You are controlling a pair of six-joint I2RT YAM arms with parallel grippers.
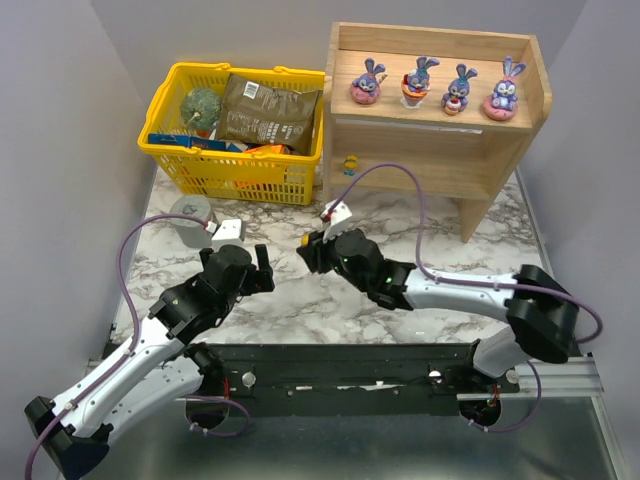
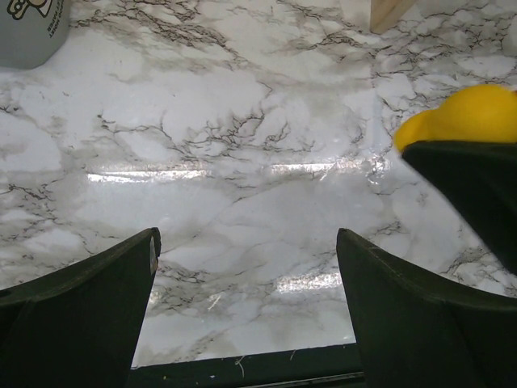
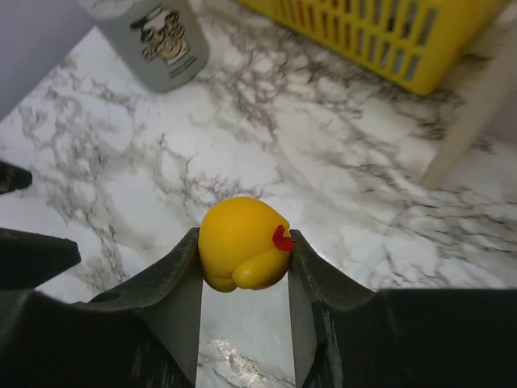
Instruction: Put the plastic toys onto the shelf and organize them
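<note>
Several purple-blue bunnies (image 1: 367, 80) stand in a row on the top tier of the wooden shelf (image 1: 505, 140). A tiny yellow toy (image 1: 350, 163) stands on its lower tier. My right gripper (image 1: 309, 245) is shut on a small yellow toy with a red bit (image 3: 241, 244), held above the marble table left of the shelf. That toy also shows at the right edge of the left wrist view (image 2: 464, 115). My left gripper (image 1: 262, 268) is open and empty over the table, just left of the right gripper. The other tiny toys are out of view.
A yellow basket (image 1: 170, 160) with packets and a green ball stands at the back left beside the shelf. A grey cup (image 1: 190, 220) stands in front of the basket, near my left arm. A shelf leg (image 3: 468, 121) stands on the table.
</note>
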